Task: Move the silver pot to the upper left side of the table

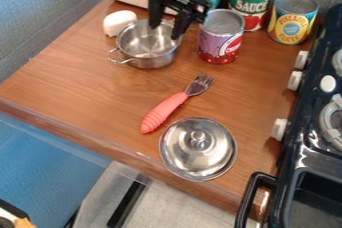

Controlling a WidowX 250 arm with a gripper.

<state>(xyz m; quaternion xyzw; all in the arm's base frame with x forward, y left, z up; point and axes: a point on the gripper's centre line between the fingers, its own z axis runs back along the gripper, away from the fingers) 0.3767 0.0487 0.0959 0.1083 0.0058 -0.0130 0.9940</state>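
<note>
Pot (152, 61) stands inside table edge (67, 131), gripper (167, 26) apparently over it.

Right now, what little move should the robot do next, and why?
Probably lift the gripper straight up. Its fingers are apart over the pot, which already sits at the table's upper left. Going sideways might bump the white thing or the purple can close by.

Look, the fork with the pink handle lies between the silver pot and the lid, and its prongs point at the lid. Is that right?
Not quite: in the camera view, the prongs point away from the lid, toward the purple-and-red can. The fork with the pink handle does lie between the silver pot and the lid.
</note>
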